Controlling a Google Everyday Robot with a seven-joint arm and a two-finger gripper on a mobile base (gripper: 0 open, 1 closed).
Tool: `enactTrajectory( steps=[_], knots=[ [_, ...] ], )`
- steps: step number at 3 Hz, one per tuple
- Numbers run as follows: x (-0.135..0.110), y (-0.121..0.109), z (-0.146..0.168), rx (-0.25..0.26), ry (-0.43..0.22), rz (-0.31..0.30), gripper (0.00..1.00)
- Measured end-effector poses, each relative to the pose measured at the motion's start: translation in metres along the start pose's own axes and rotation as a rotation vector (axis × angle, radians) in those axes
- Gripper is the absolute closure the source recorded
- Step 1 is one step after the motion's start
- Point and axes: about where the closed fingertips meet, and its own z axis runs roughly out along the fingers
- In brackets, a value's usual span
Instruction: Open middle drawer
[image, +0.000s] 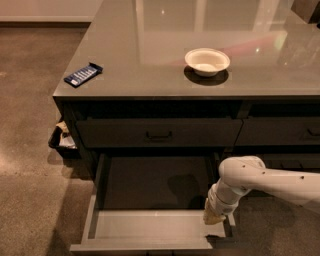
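The middle drawer (150, 226) is pulled far out toward the camera, below the closed top drawer (120, 133). Its pale grey inside shows and holds nothing that I can see. Its front edge runs along the bottom of the view, and its handle is out of sight. My gripper (214, 217) is at the end of the white arm (260, 181), which comes in from the right. It sits down at the drawer's right side wall, near the front right corner.
A white bowl (207, 61) and a blue packet (83, 74) lie on the grey countertop (150, 45). More closed drawers (280, 132) are to the right. A small dark bin (62, 141) with rubbish stands on the floor at the cabinet's left side.
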Motion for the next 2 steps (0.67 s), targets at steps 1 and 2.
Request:
enactTrajectory(
  steps=[1, 2],
  knots=[
    [-0.0001, 0.0004, -0.0005, 0.001, 0.002, 0.000, 0.26],
    [-0.0001, 0.0004, -0.0005, 0.001, 0.002, 0.000, 0.03]
  ],
)
